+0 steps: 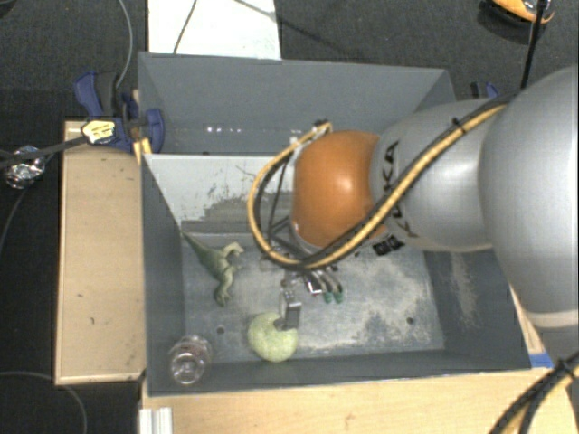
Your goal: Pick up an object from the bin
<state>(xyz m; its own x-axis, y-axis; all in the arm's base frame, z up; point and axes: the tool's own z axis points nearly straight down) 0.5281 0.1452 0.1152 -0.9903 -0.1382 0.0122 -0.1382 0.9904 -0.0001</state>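
Observation:
A pale green fuzzy ball lies near the front wall of the bin, left of centre. My gripper hangs just above it, one metal finger reaching down to the ball's upper right edge. A green toy dinosaur lies to the left on the bin floor, about a hand's width from the gripper. A small clear glass jar sits in the front left corner.
The arm with its orange cover and looped yellow cable reaches in from the right and hides the middle and back of the bin floor. Bare scuffed floor shows to the right of the gripper.

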